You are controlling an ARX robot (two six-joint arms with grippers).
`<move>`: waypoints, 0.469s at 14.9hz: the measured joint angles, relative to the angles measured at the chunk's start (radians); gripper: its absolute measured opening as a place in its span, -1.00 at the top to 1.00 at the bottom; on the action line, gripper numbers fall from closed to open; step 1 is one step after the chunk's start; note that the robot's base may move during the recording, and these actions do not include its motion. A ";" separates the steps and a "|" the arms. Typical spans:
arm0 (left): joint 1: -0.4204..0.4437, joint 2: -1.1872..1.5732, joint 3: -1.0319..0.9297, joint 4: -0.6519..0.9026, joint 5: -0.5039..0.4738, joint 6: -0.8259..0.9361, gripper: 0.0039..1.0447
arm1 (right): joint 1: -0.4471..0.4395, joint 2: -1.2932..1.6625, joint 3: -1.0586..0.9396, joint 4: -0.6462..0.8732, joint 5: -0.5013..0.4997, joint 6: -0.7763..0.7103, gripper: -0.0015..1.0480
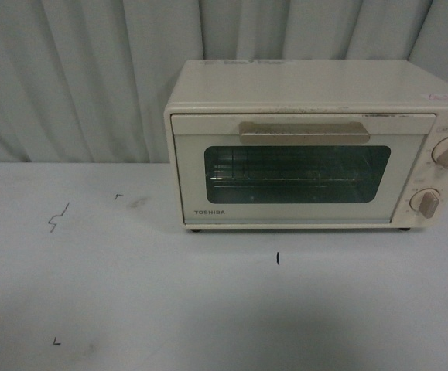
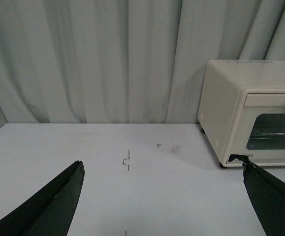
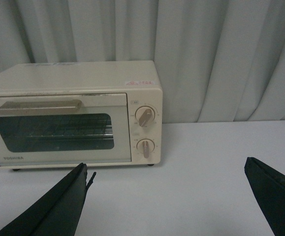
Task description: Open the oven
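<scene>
— Which step is it now?

— The very first one, I think. The oven (image 1: pixel 316 147) stands at the back of the tabletop (image 1: pixel 131 301), right of the middle, close before the curtain (image 1: pixel 76 77). Its door (image 1: pixel 193 174) is shut.

— And the arms?

— The left tool (image 2: pixel 162 167) and the right tool (image 3: pixel 165 164) both gape wide and hold nothing. They are well apart from the oven.

— What does the next move need?

— One tool must reach the handle (image 1: pixel 305 131) along the door's top edge, close on it and pull. The door probably swings down toward the front. Nothing stands on the tabletop before it, so there is room. The right tool faces the door more directly.
</scene>
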 joint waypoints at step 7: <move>0.000 0.000 0.000 -0.001 0.000 0.000 -0.88 | 0.000 0.000 0.000 -0.002 0.000 0.000 -0.87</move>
